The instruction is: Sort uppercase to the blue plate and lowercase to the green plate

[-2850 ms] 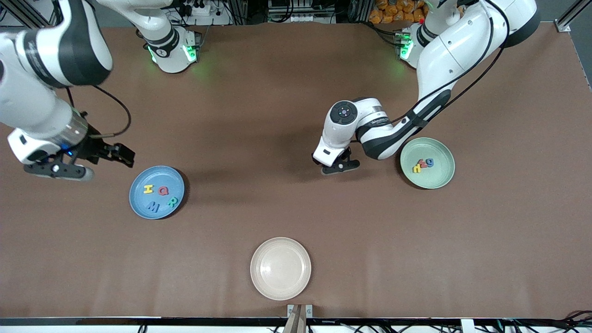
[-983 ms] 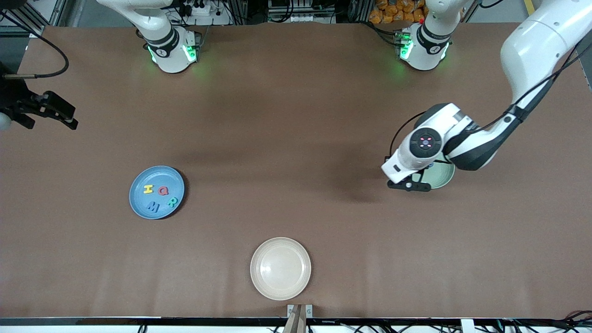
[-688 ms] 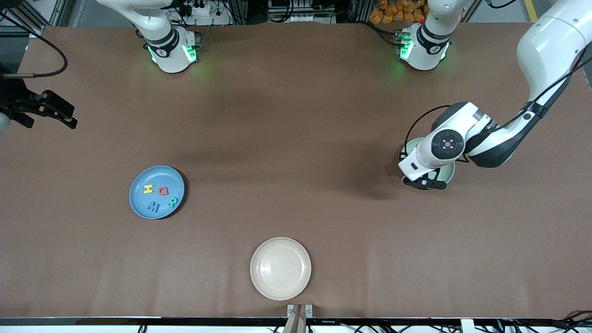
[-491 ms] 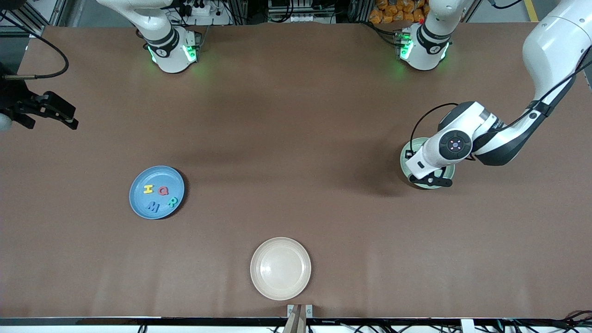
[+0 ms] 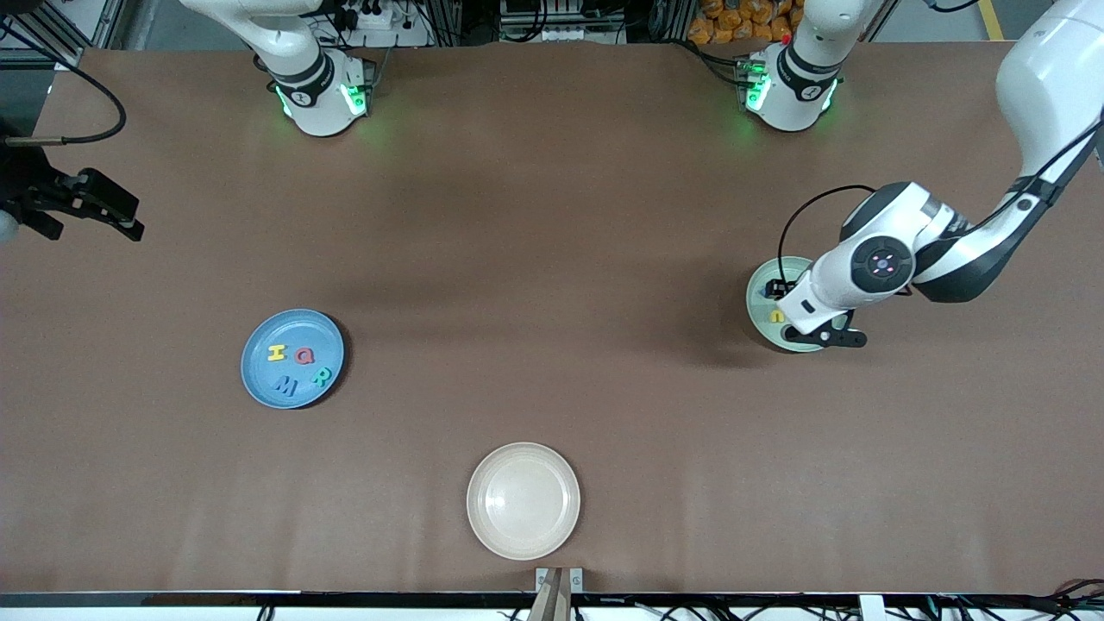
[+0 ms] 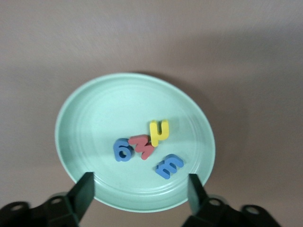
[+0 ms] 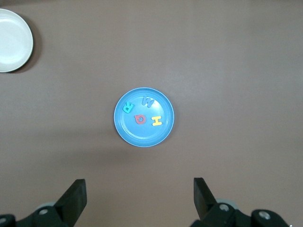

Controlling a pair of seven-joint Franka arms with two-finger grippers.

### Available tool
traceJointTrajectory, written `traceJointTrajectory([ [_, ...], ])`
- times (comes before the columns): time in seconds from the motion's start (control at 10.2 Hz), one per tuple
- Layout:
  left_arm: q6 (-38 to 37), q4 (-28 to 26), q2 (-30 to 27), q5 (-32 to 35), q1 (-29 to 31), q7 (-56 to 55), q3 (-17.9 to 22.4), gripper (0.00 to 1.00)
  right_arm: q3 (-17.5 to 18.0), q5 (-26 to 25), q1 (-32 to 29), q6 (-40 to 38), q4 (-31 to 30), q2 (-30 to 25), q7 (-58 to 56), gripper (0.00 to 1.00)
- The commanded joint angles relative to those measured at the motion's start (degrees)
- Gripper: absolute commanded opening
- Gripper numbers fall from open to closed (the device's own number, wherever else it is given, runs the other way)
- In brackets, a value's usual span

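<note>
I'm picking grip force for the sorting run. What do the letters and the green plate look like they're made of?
The lowercase letters look like soft foam: thick, flat-cut pieces in solid matte colours, with no shine. The green plate looks like rigid matte plastic or a composite: smooth, with a raised rim, faint concentric rings and only a dull sheen. Neither is certain from looks alone.

You are looking down on the blue plate (image 7: pixel 143 117), which is sitting on the brown worktop (image 7: pixel 236 71). It is holding four capital letters: a teal R (image 7: pixel 127 107), a blue M (image 7: pixel 147 100), a red Q (image 7: pixel 140 118) and a yellow H (image 7: pixel 156 121). The right pincer (image 7: pixel 139 201) is standing open with nothing between its fingers (image 7: pixel 73 198). A cream plate (image 7: pixel 14 40) is lying well apart, cut by the frame's corner.
</note>
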Motion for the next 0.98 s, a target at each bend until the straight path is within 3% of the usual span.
traceJointTrajectory([
  [0.0, -2.5, 4.0, -1.0, 1.3, 6.7, 1.2, -7.6, 1.0, -0.4, 0.6, 1.0, -1.2, 1.4, 0.6, -0.6, 1.0],
  [0.29, -10.8, 18.1, -1.0, 1.1, 7.2, 14.3, -10.9, 1.0, -0.3, 0.6, 1.7, -1.2, 1.5, 0.6, -0.2, 1.0],
  [0.49, -14.3, 23.9, -1.0, 1.0, 7.0, 18.0, -12.3, 1.0, -0.1, 0.6, 1.6, -1.2, 2.2, 0.3, -0.6, 1.0],
  [0.88, -16.4, 26.5, -1.6, 1.0, 7.0, 18.0, -14.5, 1.0, 0.1, 0.6, 1.5, -1.2, 2.6, 0.6, -0.5, 1.0],
])
